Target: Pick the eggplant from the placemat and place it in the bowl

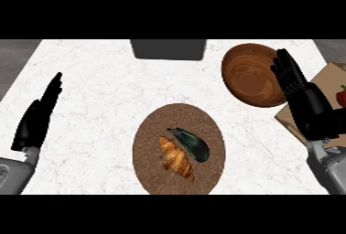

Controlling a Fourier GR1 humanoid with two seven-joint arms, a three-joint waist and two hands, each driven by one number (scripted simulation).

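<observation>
We are holding our right hand (300, 93) up with its fingers straight and gripping nothing — its fingertips are overlapping the right rim of the round brown wooden bowl (253, 75), which is showing nothing inside. Our left hand (39, 116) is resting open at the left edge, fingers up, also empty.

The dark green-black, glossy, elongated eggplant (191, 144) is lying well below and to the left of the right hand, on the round brown woven placemat (152, 151). It is sitting diagonally, just beside — possibly touching — a golden-brown flaky croissant (177, 159) on its left flank.

We are judging the eggplant to be fairly light, stiff enough to keep its shape, and smooth-skinned, so likely slippery. We are thinking of taking it across the thick middle, approaching from its free right side so the fingers are not catching the pastry, which would crumble easily.

Under the right forearm a pale tan board (331, 75) is carrying something small and red (343, 96), mostly cut off by the edge. Above, to the hand's left, a dark grey box-shaped object (169, 49) is standing at the far edge of the white marble counter (94, 91); we cannot tell what it is.
</observation>
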